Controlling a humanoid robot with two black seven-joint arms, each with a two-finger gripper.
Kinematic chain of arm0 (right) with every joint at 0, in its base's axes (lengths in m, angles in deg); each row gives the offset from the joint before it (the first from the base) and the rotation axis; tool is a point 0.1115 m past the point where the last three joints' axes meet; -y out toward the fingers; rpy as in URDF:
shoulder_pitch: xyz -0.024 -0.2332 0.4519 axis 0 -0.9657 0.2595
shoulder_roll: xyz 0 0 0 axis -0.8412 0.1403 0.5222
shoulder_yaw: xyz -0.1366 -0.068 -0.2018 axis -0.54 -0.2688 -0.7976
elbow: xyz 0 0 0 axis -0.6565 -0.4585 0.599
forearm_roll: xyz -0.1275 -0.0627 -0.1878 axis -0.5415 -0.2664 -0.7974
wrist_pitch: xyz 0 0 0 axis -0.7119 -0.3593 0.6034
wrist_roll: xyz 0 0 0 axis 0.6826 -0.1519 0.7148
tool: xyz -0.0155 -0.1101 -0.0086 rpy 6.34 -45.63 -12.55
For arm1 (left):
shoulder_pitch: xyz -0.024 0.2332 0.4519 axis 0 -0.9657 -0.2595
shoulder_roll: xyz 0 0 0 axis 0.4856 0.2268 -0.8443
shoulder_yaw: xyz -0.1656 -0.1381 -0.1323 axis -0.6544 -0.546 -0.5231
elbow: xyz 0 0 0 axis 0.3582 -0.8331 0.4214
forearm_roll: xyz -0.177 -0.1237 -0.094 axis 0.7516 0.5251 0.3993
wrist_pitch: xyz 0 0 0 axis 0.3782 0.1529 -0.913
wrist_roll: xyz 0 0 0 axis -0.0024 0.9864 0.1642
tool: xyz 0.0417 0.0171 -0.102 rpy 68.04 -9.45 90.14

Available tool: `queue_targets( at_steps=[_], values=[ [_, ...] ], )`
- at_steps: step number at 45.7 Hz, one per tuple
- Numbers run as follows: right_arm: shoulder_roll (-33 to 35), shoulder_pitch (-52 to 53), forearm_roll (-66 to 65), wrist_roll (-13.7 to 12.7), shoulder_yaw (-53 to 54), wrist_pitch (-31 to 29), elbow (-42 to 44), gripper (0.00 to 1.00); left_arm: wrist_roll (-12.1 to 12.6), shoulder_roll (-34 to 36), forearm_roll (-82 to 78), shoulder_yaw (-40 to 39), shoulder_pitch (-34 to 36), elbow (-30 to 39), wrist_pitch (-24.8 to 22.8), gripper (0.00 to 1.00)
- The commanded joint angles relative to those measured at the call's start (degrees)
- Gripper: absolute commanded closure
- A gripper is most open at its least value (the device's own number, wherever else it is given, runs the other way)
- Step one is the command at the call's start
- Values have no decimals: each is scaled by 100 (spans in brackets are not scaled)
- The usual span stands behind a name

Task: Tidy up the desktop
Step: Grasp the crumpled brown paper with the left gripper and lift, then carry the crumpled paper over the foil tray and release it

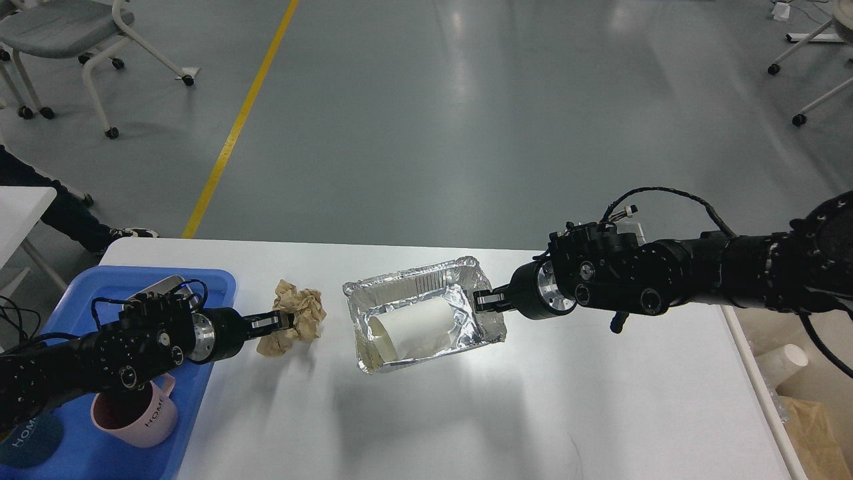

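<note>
The white desktop (533,413) fills the lower part of the head view. My left gripper (283,321) is shut on a crumpled ball of brown paper (301,312) and holds it slightly above the desktop, just left of the foil tray. My right gripper (484,301) is shut on the right rim of a crinkled aluminium foil tray (490,327), which hangs tilted above the desktop and casts a shadow below. A white paper cup (414,329) lies on its side inside the foil tray.
A blue plastic tray (206,283) sits at the left edge with a pink mug (143,417), a dark blue "HOME" item (26,440) and a metal piece (156,285). A beige bin (800,387) right of the table holds a paper cup and brown paper.
</note>
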Motion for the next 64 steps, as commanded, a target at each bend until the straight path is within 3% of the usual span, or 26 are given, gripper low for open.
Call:
queue_targets(
  at_steps=[1, 9, 21, 38, 47, 50, 55, 64],
  values=[
    [2, -17, 36, 0, -10, 0, 35, 100, -114, 593, 50, -124, 240, 139, -117, 100],
    [2, -26, 71, 0, -10, 0, 18, 100, -158, 1656, 50, -554, 547, 728, -380, 100],
    [-104, -9, 80, 0, -10, 0, 35, 100, -167, 3537, 32, -687, 1048, 2160, -574, 99],
    [-139, 18, 80, 0, 17, 0, 26, 100, -158, 4813, -205, -687, 1760, 3137, -1154, 99],
    [-183, 35, 80, 0, 52, 0, 26, 100, -62, 4568, -319, -678, 2068, 3234, -1225, 99],
    [-218, 35, 80, 0, 52, 0, 26, 100, 9, 4068, -337, -669, 2086, 3155, -1163, 99],
    [-236, 35, 80, 0, 61, 0, 35, 100, 351, 2989, -337, -599, 2077, 3014, -707, 99],
    [-271, 35, 88, 0, 61, 0, 53, 100, 439, 1852, -346, -581, 2182, 2795, -636, 99]
  ],
)
